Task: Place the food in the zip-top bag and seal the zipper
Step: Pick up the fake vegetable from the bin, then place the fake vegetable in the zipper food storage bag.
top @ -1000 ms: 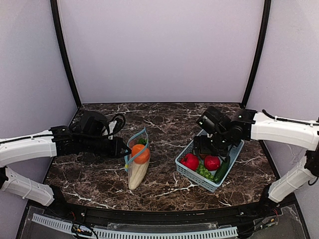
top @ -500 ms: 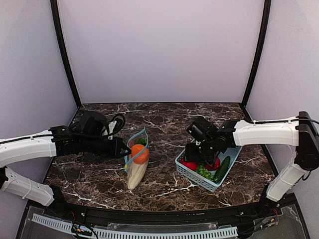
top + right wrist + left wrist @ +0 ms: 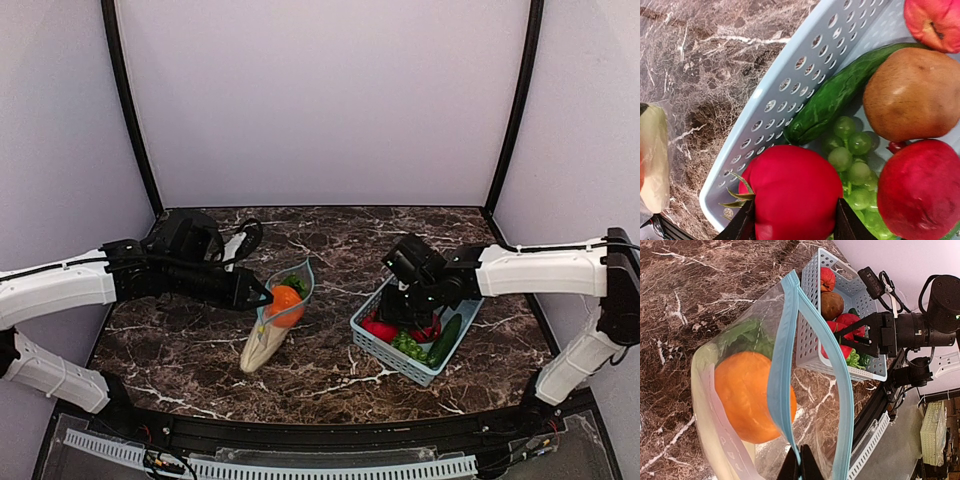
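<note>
The zip-top bag (image 3: 272,322) lies tilted on the marble table, mouth raised. It holds an orange (image 3: 747,395), green leaves (image 3: 747,337) and a cream-white squash (image 3: 258,348). My left gripper (image 3: 800,462) is shut on the near lip of the light blue zipper (image 3: 782,365), and the mouth gapes open. My right gripper (image 3: 794,223) is down inside the light blue basket (image 3: 785,95). Its fingers (image 3: 742,225) press both sides of a red tomato (image 3: 792,192), which still sits in the basket.
The basket (image 3: 372,342) also holds a cucumber (image 3: 840,95), green grapes (image 3: 852,160), a brown kiwi (image 3: 912,92), a red pomegranate (image 3: 922,190) and a peach (image 3: 935,22). Purple walls enclose the table on three sides.
My right gripper dropped into the basket and narrowed around the red tomato. My left arm shifted the bag's mouth right and up, tilting the bag.
</note>
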`<state>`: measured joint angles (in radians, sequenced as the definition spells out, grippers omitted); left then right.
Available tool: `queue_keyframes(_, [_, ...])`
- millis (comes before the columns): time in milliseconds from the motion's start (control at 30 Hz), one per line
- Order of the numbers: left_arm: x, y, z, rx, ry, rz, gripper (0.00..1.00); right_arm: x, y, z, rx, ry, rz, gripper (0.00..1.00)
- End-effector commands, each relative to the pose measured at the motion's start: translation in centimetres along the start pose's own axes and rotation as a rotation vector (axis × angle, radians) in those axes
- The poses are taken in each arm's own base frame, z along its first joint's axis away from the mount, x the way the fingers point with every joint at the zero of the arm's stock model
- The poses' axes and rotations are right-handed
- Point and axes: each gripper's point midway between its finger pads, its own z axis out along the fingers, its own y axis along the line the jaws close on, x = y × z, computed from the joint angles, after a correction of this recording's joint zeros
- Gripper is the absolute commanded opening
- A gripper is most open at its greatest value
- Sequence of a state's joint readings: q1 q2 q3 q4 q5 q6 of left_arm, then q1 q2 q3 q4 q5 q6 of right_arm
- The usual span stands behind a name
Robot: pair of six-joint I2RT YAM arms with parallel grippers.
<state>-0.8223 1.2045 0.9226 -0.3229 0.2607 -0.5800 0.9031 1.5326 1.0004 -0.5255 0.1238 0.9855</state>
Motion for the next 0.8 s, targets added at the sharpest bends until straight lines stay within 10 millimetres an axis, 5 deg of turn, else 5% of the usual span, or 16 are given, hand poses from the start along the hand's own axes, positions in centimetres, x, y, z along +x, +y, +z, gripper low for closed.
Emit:
queue_keyframes(0, [-0.4, -1.6, -0.6, 0.063, 0.023, 0.086, 0.01, -1.0, -0.9, -2.5, 0.009, -0.065, 0.012, 0.22])
queue_keyframes(167, [-0.2, -1.7, -0.1, 0.067, 0.051, 0.105, 0.01, -2.4, -0.7, -5.8, -0.022, -0.137, 0.004, 0.2])
queue_keyframes(300, [0.5, -1.6, 0.7, 0.079, 0.088, 0.094, 0.01, -3.8, 1.4, -9.5, -0.126, -0.211, -0.034, 0.19])
queue_keyframes(533, [0.3, -1.9, 1.1, 0.098, 0.084, 0.09, 0.01, -4.4, 10.1, -14.8, -0.453, -0.288, -0.185, 0.19])
queue_keyframes(767, [1.1, -1.3, 1.5, 0.089, 0.102, 0.067, 0.01, -3.2, 17.8, -13.9, -0.678, -0.252, -0.276, 0.19])
